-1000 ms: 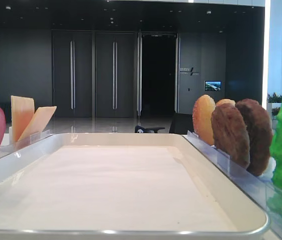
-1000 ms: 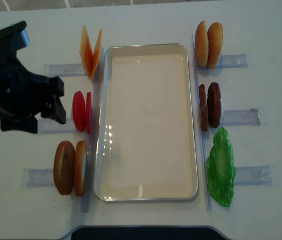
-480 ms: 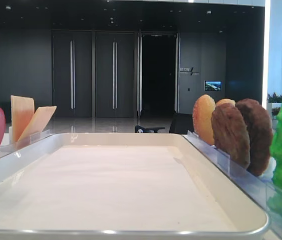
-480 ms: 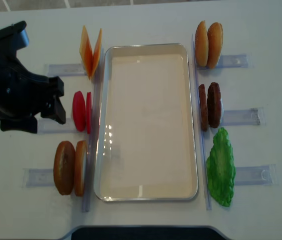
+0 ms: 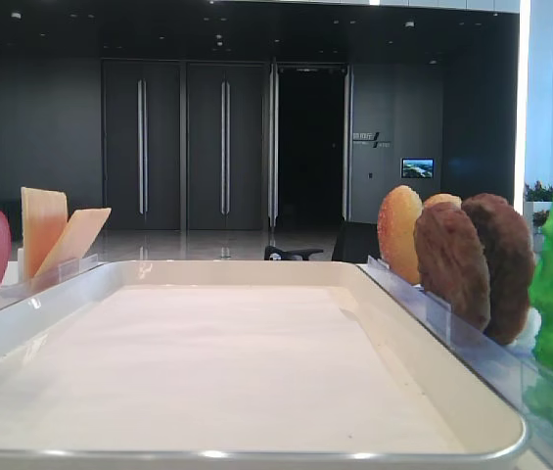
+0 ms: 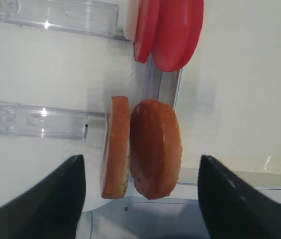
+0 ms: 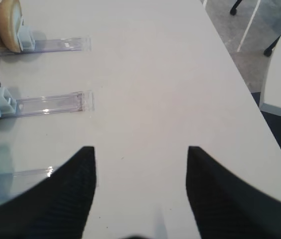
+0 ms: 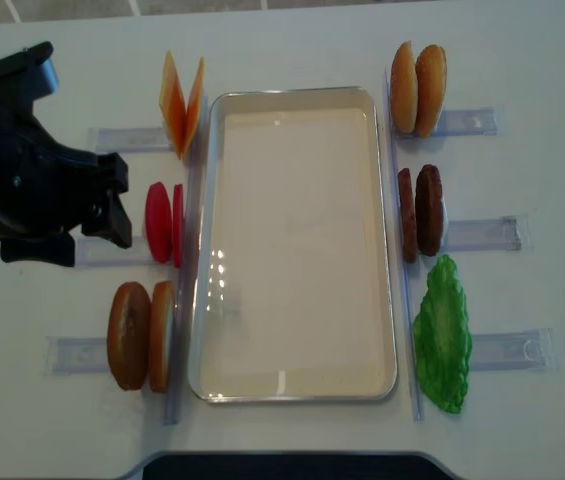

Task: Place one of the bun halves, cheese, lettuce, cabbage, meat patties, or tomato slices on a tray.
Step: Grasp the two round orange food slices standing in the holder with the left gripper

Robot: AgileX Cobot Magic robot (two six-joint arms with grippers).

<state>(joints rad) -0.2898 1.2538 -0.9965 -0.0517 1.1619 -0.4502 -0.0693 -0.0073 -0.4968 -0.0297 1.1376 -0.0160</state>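
The cream tray [image 8: 297, 390] lies mid-table with nothing on it. On its left stand cheese slices [image 8: 182, 100], tomato slices [image 8: 162, 222] and two bun halves [image 8: 140, 335]. On its right stand two more bun halves [image 8: 418, 88], the meat patties [image 8: 420, 212] and green lettuce [image 8: 444, 335]. Cabbage is out of view. My left gripper [image 8: 117, 205] hangs open just left of the tomato slices. In the left wrist view the bun halves [image 6: 145, 147] show between its spread fingers [image 6: 55, 199], untouched. My right gripper [image 7: 140, 149] is open over bare table.
Clear plastic holders [image 8: 482, 232] stick out sideways from each food pair. The table's right edge [image 7: 244, 84] runs close to my right gripper, with floor and chair legs beyond. In the high exterior view the tray rim [image 5: 256, 455] fills the foreground.
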